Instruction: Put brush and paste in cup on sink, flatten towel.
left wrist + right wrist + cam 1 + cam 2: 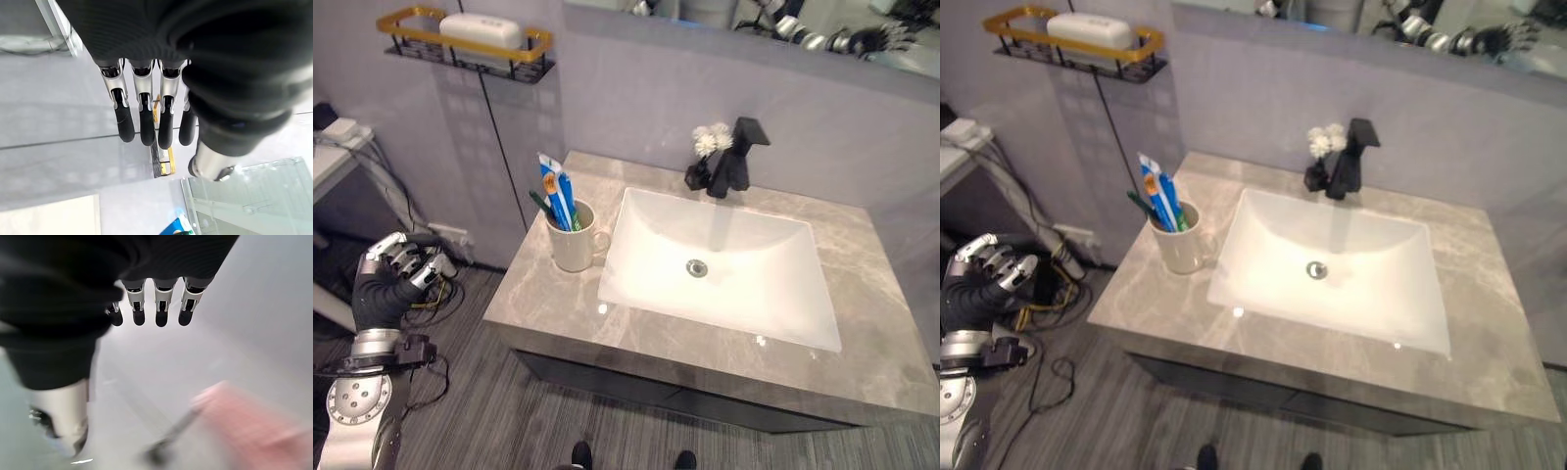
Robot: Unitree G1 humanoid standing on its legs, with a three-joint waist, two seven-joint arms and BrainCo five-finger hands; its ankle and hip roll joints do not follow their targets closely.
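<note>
A grey marble counter point(558, 304) carries a white rectangular sink basin point(724, 269), empty but for its drain, with a black faucet point(736, 157) at the rim farthest from the robot and a small dark vase of white flowers point(705, 157) touching the faucet on the robot's left. On the counter just beside the basin, on the robot's left, stands the cream cup point(576, 238), upright with its handle turned toward the basin; inside it lean the blue toothpaste tube point(558, 196) and a dark green toothbrush point(544, 210), so that part of the job looks finished. High on the wall, well to the robot's left of the basin, a gold-rimmed wire shelf point(470, 44) holds a white block, perhaps soap. The left hand point(396, 269) hangs well apart from the basin, off the counter's edge and above the floor, fingers loosely bent and holding nothing, its dark tips plain in the left wrist view. The right hand point(146, 308) appears in its own wrist view with fingers straight and empty, above a blurred pinkish shape that may be the towel, though that cannot be told. Flattening would call for relaxed, spread fingers pressed flat on the cloth and swept outward from its middle, with neither hand swinging near the cup.
</note>
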